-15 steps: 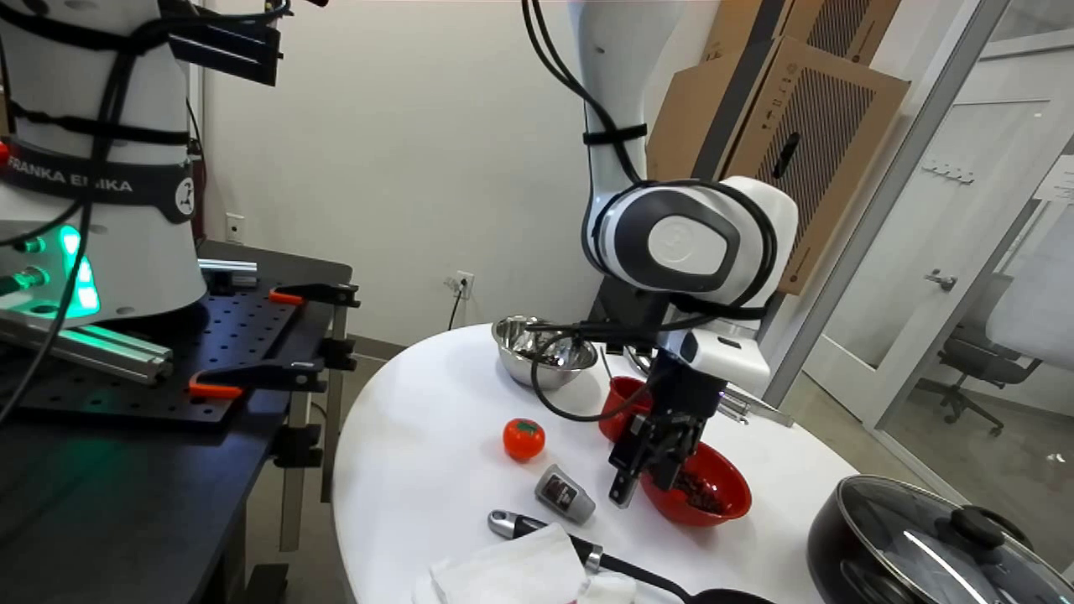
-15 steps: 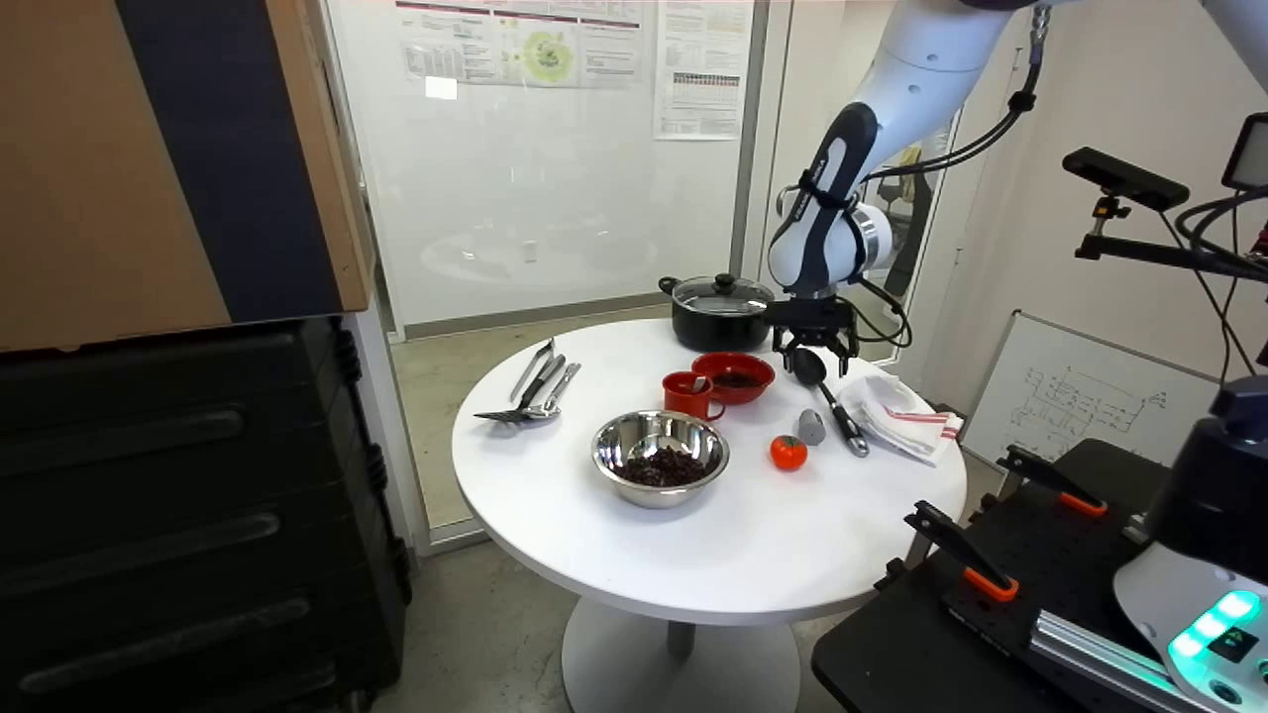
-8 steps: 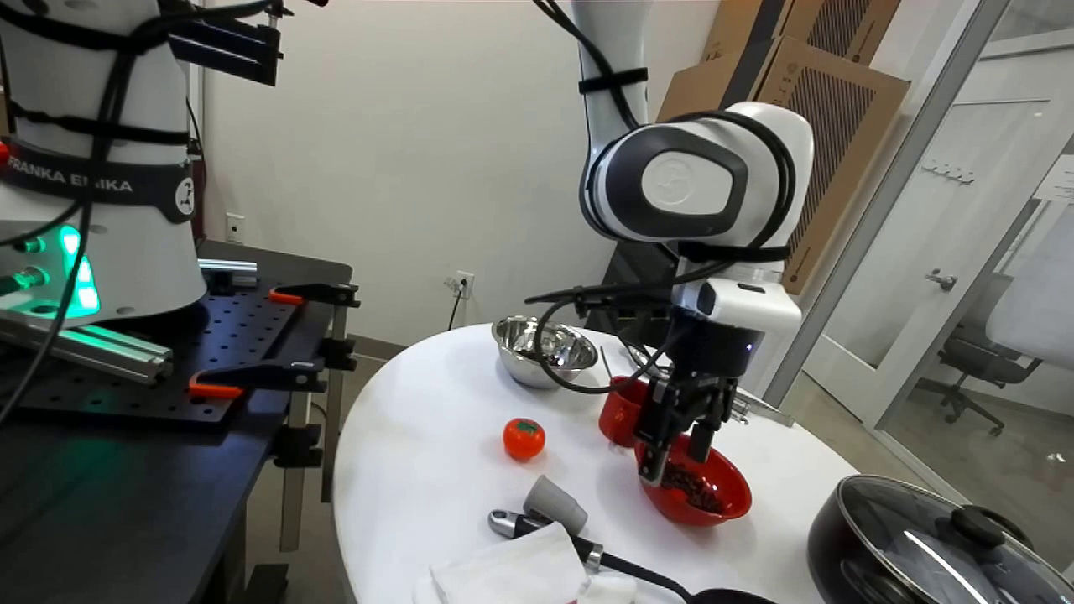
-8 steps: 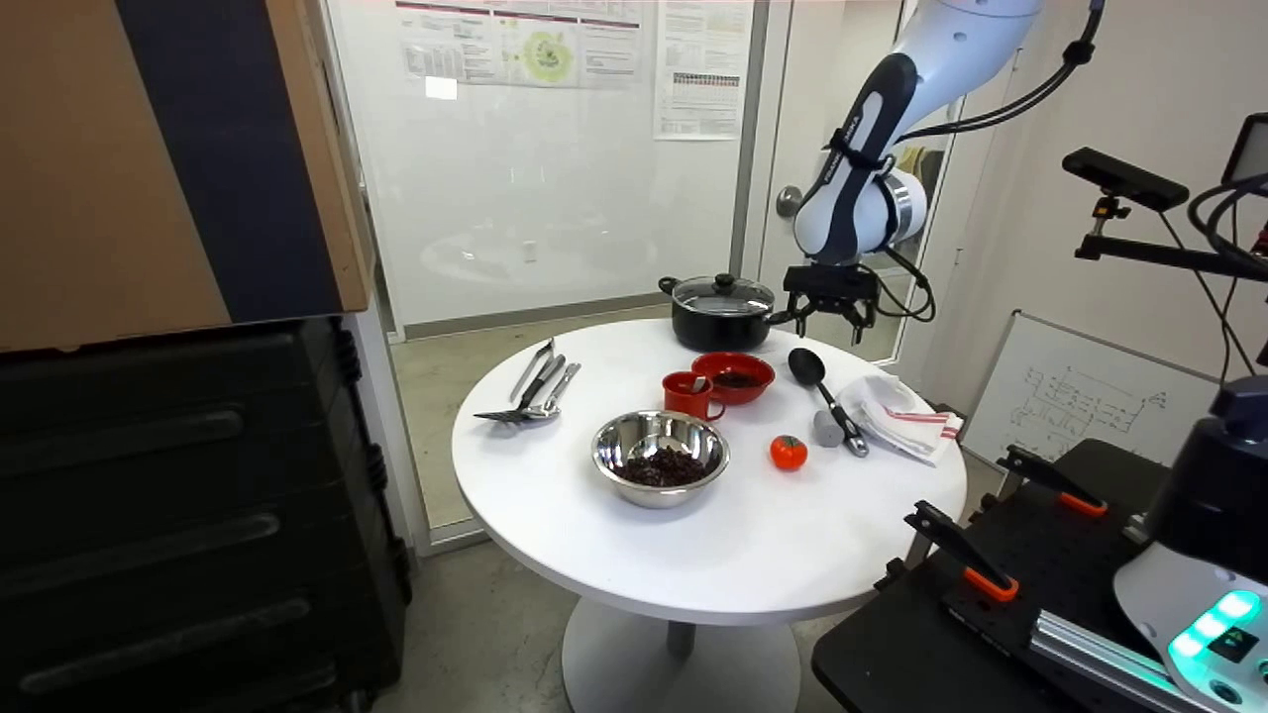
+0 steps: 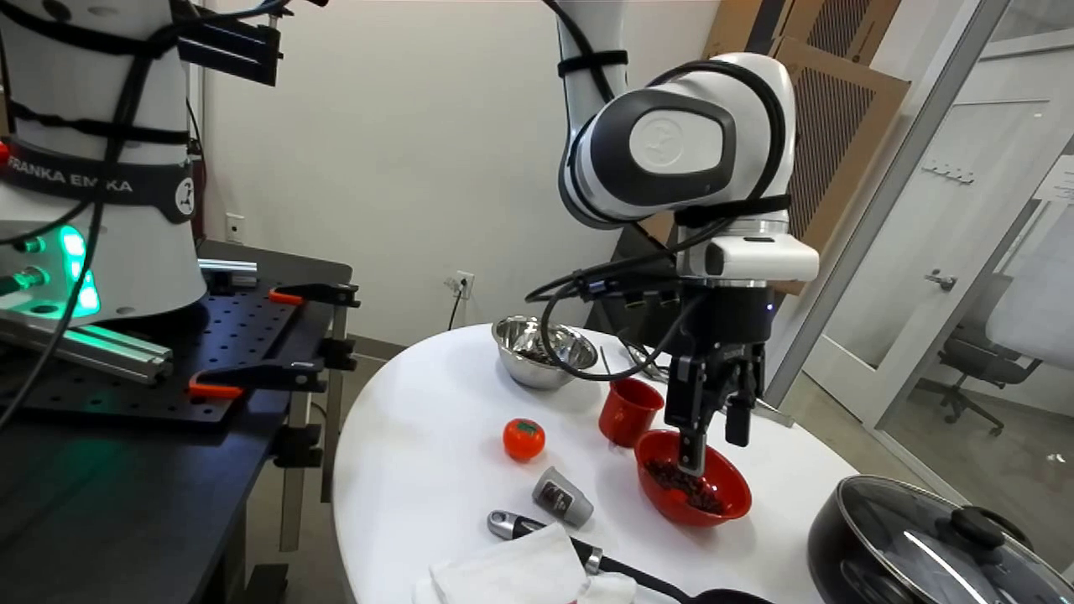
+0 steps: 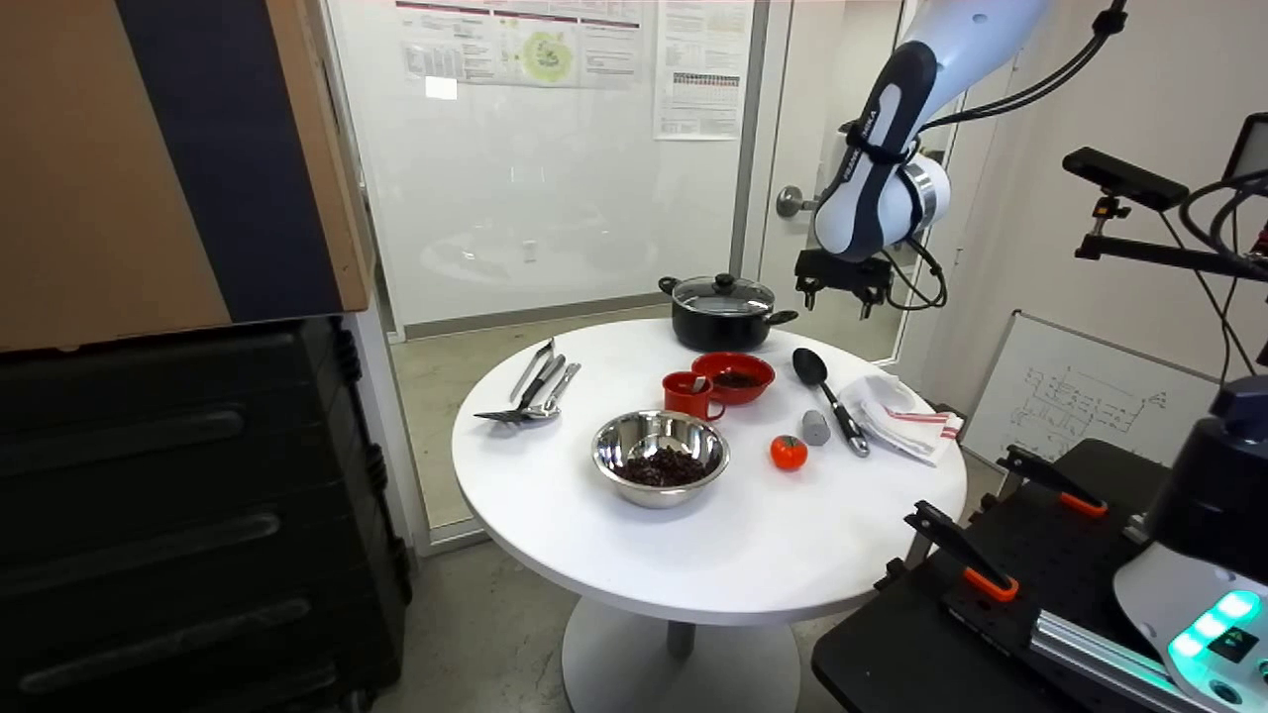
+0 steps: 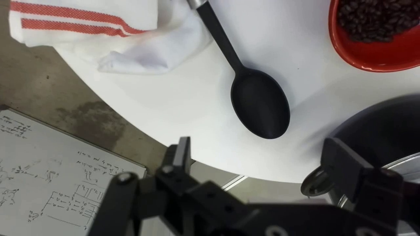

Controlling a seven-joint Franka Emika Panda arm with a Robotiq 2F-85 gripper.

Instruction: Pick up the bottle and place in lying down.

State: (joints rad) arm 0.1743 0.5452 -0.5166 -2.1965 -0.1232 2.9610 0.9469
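Note:
The bottle is a small grey container (image 5: 562, 497) with a dark label, lying on its side on the white round table (image 5: 419, 470). It lies between the tomato and the black spoon's handle, and shows as a grey end in an exterior view (image 6: 815, 428). It is outside the wrist view. My gripper (image 5: 715, 440) is open and empty, raised above the table's far part, well away from the bottle. In an exterior view (image 6: 838, 305) it hangs above the spoon's far end. In the wrist view (image 7: 257, 144) its fingers stand wide apart with nothing between them.
Around the bottle are a tomato (image 5: 523, 439), a black spoon (image 7: 261, 105) and a white cloth (image 5: 512, 570). A red bowl (image 5: 734, 495), red mug (image 5: 629, 413), steel bowl (image 6: 659, 495), lidded black pot (image 6: 723, 327) and utensils (image 6: 535, 396) also stand or lie on the table.
The gripper has risen and moved away from the bottle, staying open. The bottle rolled toward the spoon handle, then back close to its earlier spot, its label facing up again.

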